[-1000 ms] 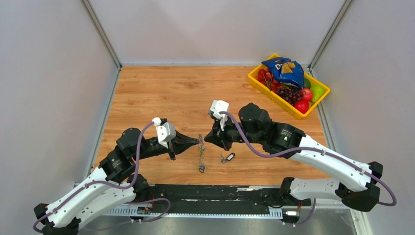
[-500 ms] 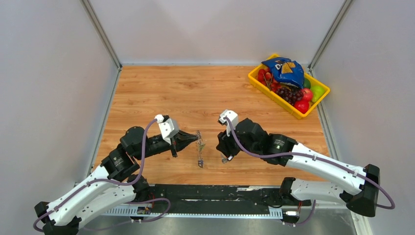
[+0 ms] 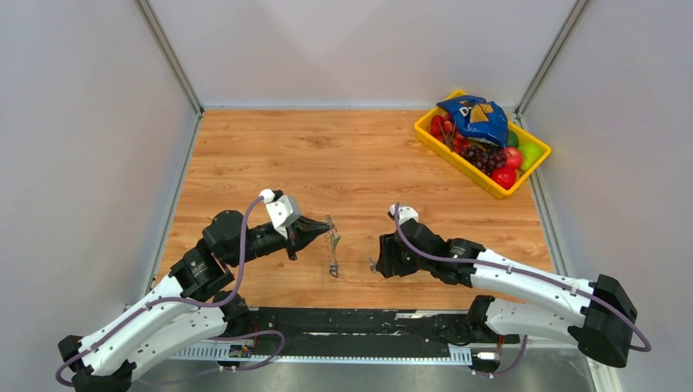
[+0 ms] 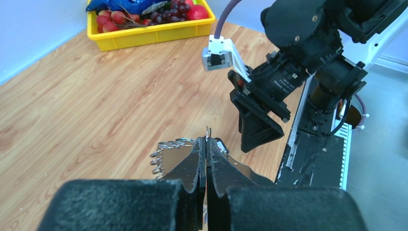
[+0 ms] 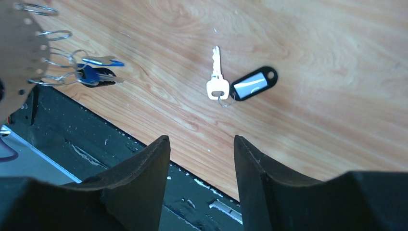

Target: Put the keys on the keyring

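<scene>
The keyring, a thin silver-grey metal plate edged with small wire loops (image 4: 166, 153), hangs above the wooden table (image 5: 312, 48). Your left gripper (image 4: 206, 144) pinches it, fingers pressed together on its edge. A blue-headed key (image 5: 94, 73) already dangles from it. Your right gripper (image 5: 199, 163) has just pulled away from the plate, dropped low and spread its fingers. Just ahead of them lies a loose silver key (image 5: 216, 82) joined to a black plastic tag (image 5: 253, 84). That looks like your next pickup starting.
</scene>
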